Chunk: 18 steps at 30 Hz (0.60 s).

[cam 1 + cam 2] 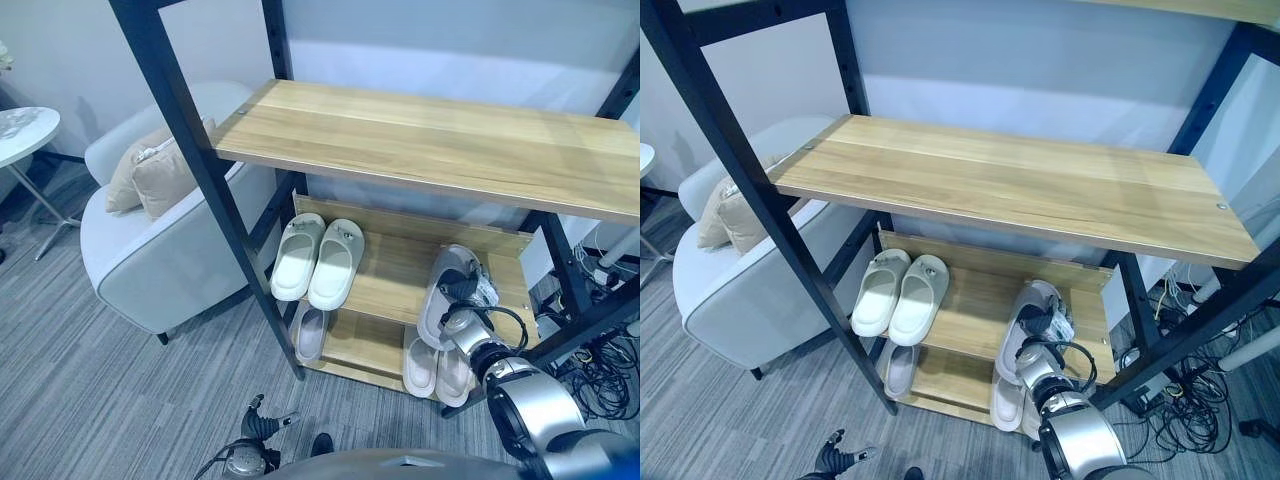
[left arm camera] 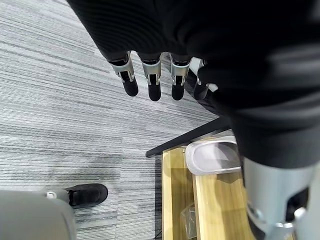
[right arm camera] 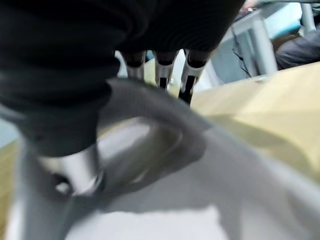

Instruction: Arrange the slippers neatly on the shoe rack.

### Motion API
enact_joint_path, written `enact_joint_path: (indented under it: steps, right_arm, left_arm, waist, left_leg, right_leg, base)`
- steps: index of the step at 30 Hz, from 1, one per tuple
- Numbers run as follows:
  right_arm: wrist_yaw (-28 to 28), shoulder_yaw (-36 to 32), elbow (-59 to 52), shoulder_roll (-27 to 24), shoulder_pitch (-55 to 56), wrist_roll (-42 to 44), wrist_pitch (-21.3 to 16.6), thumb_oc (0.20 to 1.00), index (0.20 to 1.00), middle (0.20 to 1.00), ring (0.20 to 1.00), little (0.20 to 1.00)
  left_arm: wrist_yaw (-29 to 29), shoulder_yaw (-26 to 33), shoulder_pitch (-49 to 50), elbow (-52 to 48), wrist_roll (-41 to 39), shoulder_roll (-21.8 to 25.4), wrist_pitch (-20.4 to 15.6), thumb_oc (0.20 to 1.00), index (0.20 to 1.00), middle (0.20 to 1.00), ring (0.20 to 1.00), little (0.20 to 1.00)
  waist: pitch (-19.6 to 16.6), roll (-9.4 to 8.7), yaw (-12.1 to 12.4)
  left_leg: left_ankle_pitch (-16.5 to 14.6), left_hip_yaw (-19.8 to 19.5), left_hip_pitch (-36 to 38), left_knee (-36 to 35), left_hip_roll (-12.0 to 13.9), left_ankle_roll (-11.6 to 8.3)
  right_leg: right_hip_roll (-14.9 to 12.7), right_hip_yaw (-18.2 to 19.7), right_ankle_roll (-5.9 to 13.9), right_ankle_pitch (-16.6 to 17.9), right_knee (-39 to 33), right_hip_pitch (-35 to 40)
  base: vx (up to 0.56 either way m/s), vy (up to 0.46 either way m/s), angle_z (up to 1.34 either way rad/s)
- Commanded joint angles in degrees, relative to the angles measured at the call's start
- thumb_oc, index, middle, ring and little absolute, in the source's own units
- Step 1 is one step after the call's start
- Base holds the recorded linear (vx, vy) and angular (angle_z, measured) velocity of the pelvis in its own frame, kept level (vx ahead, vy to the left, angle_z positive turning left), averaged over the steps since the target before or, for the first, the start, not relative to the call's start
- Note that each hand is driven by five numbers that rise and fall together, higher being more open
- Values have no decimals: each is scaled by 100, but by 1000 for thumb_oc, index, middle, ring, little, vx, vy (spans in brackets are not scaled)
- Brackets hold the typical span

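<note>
So the right hand (image 1: 462,290) is at the middle shelf (image 1: 390,275) of the shoe rack (image 1: 420,140), on the rack's right side. Its fingers (image 3: 161,75) and thumb are curled round a grey slipper (image 1: 440,300), w/ the fingers over the strap. That slipper is tipped up on its edge, low end by the shelf front; can't tell if it touches the wood.

An off-white pair (image 1: 318,258) lies flat side by side on the left part of the same shelf, toes to the front, well apart from the grey one.

On the bottom shelf (image 1: 355,345) there's a light purple slipper (image 1: 310,332) at the left & a cream pair (image 1: 436,368) at the right, just under the held slipper.

Left hand (image 2: 150,75) hangs low over the grey carpet (image 1: 90,370) near the rack's front corner, fingers straight & loose, holding nothing.

Big top shelf is bare wood. A white armchair (image 1: 150,250) w/ a tan pillow (image 1: 160,175) sits left of the rack, & a small round table (image 1: 22,130) is further left.
</note>
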Motion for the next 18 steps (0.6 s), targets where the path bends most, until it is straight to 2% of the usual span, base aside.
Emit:
enact_joint_path:
  steps: [1, 5, 9, 13, 17, 18]
  right_arm:
    - [-234, -78, 135, -167, -352, -133, -279, 200, 200, 200, 200, 200]
    - [-505, -53, -134, -143, -216, -204, -391, 200, 200, 200, 200, 200]
    - [-660, -38, -1145, -229, 215, -461, -473, 200, 200, 200, 200, 200]
    - [-400, 74, -2797, -386, 1083, -861, -648, 200, 200, 200, 200, 200]
    - [-260, 152, -3546, -487, 1799, -1104, -705, 200, 200, 200, 200, 200]
    - [-241, 167, -3699, -510, 1977, -1145, -725, 200, 200, 200, 200, 200]
  left_arm:
    - [14, -374, 962, 1041, 208, -223, 218, 1000, 1000, 1000, 1000, 1000]
    - [5, -340, 968, 1042, 154, -245, 205, 1000, 1000, 1000, 1000, 1000]
    - [-1, -282, 962, 1021, 67, -266, 214, 1000, 1000, 1000, 1000, 1000]
    - [-11, -223, 939, 955, 5, -325, 251, 1000, 1000, 1000, 1000, 1000]
    - [-13, -198, 922, 928, -19, -370, 292, 1000, 1000, 1000, 1000, 1000]
    - [-8, -198, 917, 921, -19, -377, 317, 1000, 1000, 1000, 1000, 1000]
  waist:
    - [248, 96, 275]
    - [262, 97, 244]
    - [273, 90, 164]
    - [303, 73, 66]
    - [274, 68, 7]
    - [269, 60, -4]
  left_leg:
    - [-564, 53, 632, 47, -26, 247]
    - [-572, 107, 658, 47, -5, 258]
    - [-586, 204, 711, 47, 15, 278]
    - [-616, 327, 751, 47, 42, 278]
    - [-675, 394, 814, 47, 47, 307]
    - [-680, 411, 850, 47, 42, 328]
  right_leg:
    - [-350, 74, 290, 238, 509, -448]
    - [-350, 136, 287, 257, 541, -482]
    - [-333, 236, 291, 286, 571, -520]
    - [-327, 358, 306, 318, 595, -563]
    - [-382, 425, 344, 342, 716, -591]
    - [-429, 499, 372, 443, 845, -645]
  base:
    - [0, 0, 0]
    - [-1, 5, -1]
    - [-5, 10, -2]
    - [-34, 28, -9]
    - [-27, 21, -17]
    - [-30, 22, -9]
